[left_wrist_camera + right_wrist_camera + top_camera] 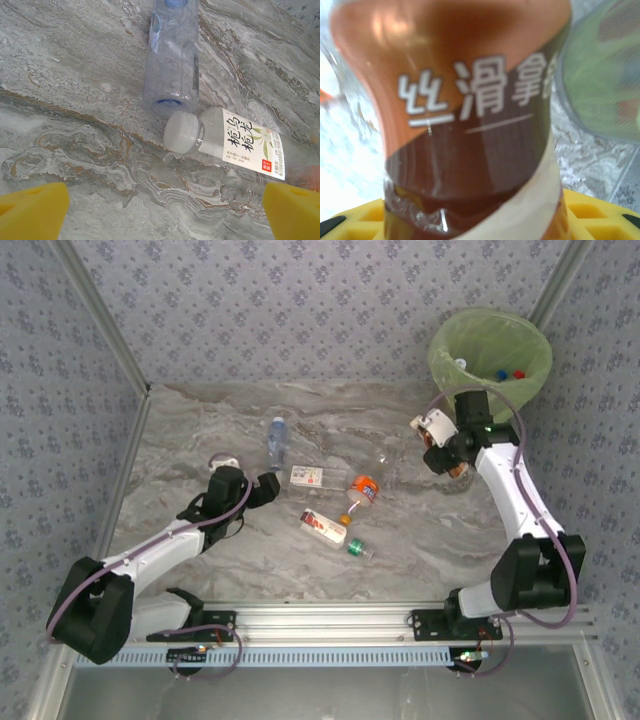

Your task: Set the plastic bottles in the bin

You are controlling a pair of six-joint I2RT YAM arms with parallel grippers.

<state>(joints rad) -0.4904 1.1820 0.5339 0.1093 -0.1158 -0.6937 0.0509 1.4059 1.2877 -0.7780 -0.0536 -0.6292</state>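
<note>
The bin [490, 352], lined with a light-green bag, stands at the far right corner with bottles inside. My right gripper [447, 454] is just in front of it, shut on a coppery brown bottle [470, 100]; the bin's rim [605, 75] shows close on the right in the right wrist view. My left gripper [266, 485] is open, its yellow fingertips [35, 210] wide apart above bare table. Just beyond it lie a white-capped bottle with a white label [240, 142] and a clear blue-labelled bottle [172, 60]. Further right lie an orange-labelled bottle [363, 489], a red-white one [323, 527] and a green-capped one [358, 548].
The marble table [200, 420] is walled by patterned panels at the back and sides. An aluminium rail [320, 620] with the arm bases runs along the near edge. Open table lies on the left and between the middle bottles and the right arm.
</note>
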